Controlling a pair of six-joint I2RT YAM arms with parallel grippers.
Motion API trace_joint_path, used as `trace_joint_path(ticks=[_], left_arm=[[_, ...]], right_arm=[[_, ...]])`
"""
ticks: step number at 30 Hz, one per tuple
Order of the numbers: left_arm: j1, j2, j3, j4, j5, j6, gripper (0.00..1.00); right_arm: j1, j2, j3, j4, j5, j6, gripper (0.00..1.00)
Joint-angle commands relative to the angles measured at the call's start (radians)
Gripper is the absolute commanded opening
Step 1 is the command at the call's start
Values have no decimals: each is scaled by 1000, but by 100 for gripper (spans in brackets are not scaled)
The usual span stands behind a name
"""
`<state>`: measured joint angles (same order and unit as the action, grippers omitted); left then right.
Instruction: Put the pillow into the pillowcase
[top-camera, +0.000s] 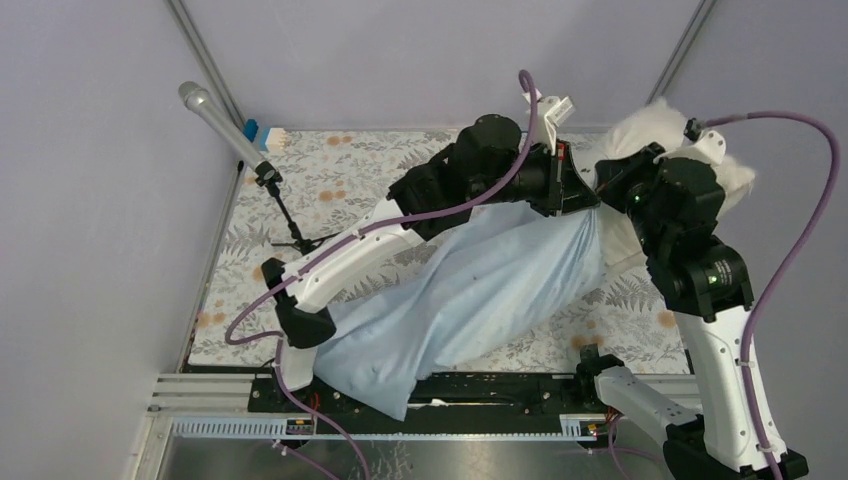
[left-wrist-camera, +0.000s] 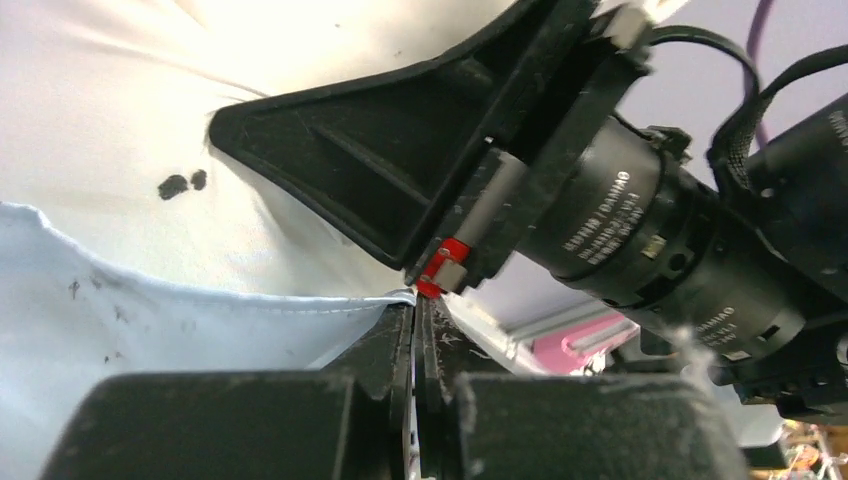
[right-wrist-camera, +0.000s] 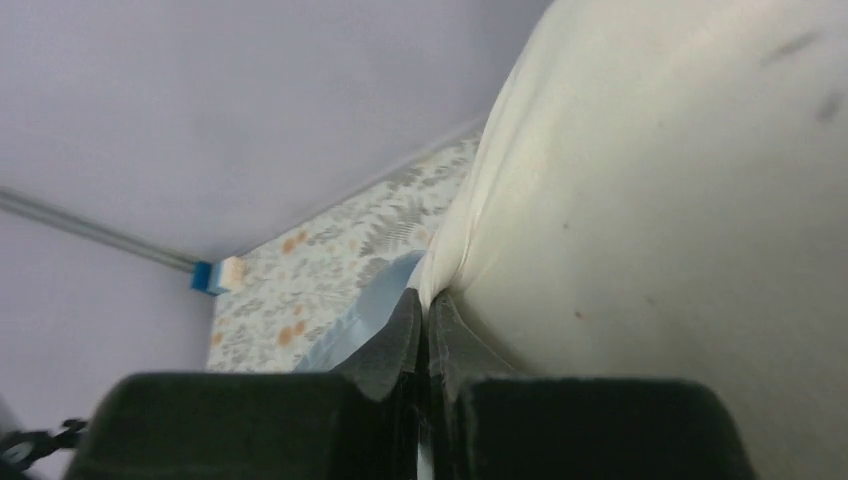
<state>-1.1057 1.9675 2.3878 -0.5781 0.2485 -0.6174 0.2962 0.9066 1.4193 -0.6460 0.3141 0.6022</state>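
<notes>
The light-blue pillowcase (top-camera: 480, 290) lies slantwise from the table's near edge up to the far right, with its open end raised. The cream pillow (top-camera: 655, 135) bulges out of that end at the far right. My left gripper (left-wrist-camera: 415, 300) is shut on the pillowcase's stitched hem (left-wrist-camera: 250, 305), and the pillow (left-wrist-camera: 120, 90) fills the space just above it. My right gripper (right-wrist-camera: 425, 297) is shut on a fold of the pillow (right-wrist-camera: 680, 200), with the pillowcase's edge (right-wrist-camera: 365, 315) just to its left. From above, both grippers (top-camera: 585, 195) (top-camera: 610, 182) meet at the opening.
A floral tablecloth (top-camera: 330, 175) covers the table. A microphone on a stand (top-camera: 215, 122) leans over the far left, near a small blue-and-white block (top-camera: 250, 130). A metal rail (top-camera: 215, 385) runs along the near edge. The pillowcase's closed end (top-camera: 385, 390) hangs over that rail.
</notes>
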Motion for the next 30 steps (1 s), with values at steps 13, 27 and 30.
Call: trace_joint_path(ticks=[13, 27, 30], left_arm=[[275, -397, -945, 669, 12, -288, 4], [277, -988, -1372, 421, -110, -243, 62], [278, -1003, -1353, 337, -206, -269, 67]], right_arm=[[261, 253, 257, 193, -357, -223, 0], [360, 138, -27, 266, -233, -173, 0], [382, 145, -20, 268, -223, -174, 0]])
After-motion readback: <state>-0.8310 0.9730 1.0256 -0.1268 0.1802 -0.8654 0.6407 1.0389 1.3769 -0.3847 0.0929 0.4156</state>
